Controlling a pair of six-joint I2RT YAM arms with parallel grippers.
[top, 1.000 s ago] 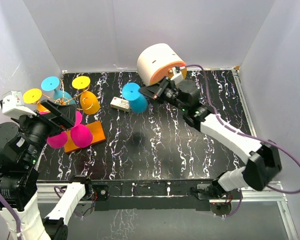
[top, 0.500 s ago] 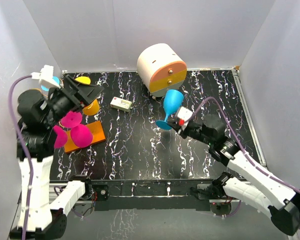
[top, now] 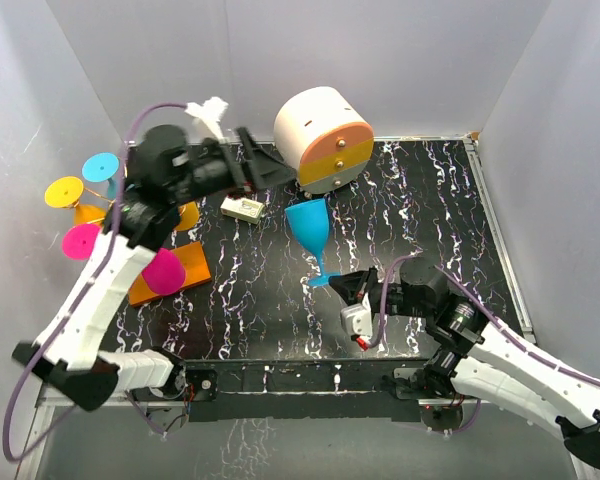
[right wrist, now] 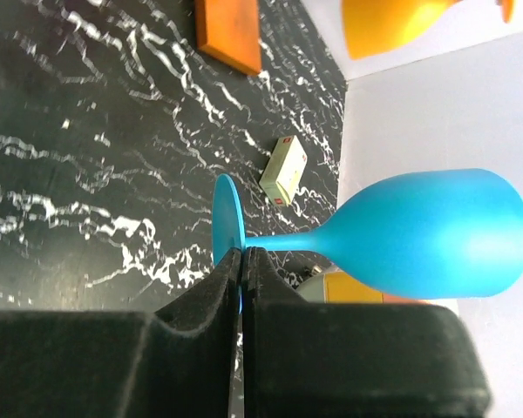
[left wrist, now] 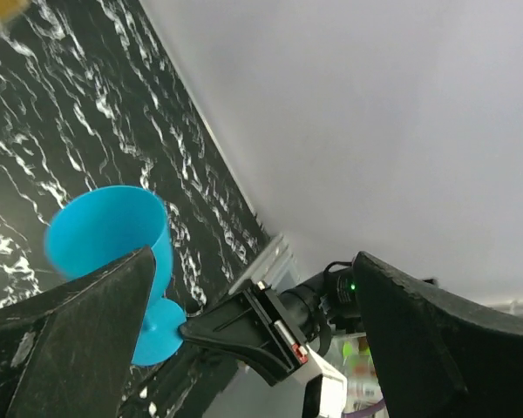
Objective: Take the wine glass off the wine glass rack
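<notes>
The blue wine glass (top: 308, 226) stands upright over the middle of the table, well right of the rack. My right gripper (top: 336, 287) is shut on the rim of its foot; the right wrist view shows the pads (right wrist: 231, 283) pinching the foot disc of the glass (right wrist: 418, 233). The foot is held well clear of the table. The rack's orange base plate (top: 187, 262) lies at the left, with yellow, blue and pink glasses (top: 80, 241) around its post. My left gripper (top: 272, 172) is open and empty, raised high. Its wrist view looks down on the blue glass (left wrist: 113, 239).
A white-and-orange round drawer cabinet (top: 322, 132) stands at the back centre. A small cream box (top: 242, 208) lies between it and the rack, and also shows in the right wrist view (right wrist: 284, 170). White walls close in the black marbled table (top: 430, 220).
My right arm carried the blue glass from beside the cabinet toward the near middle and turned it upright. My left arm swung away from the rack and over to the right.
</notes>
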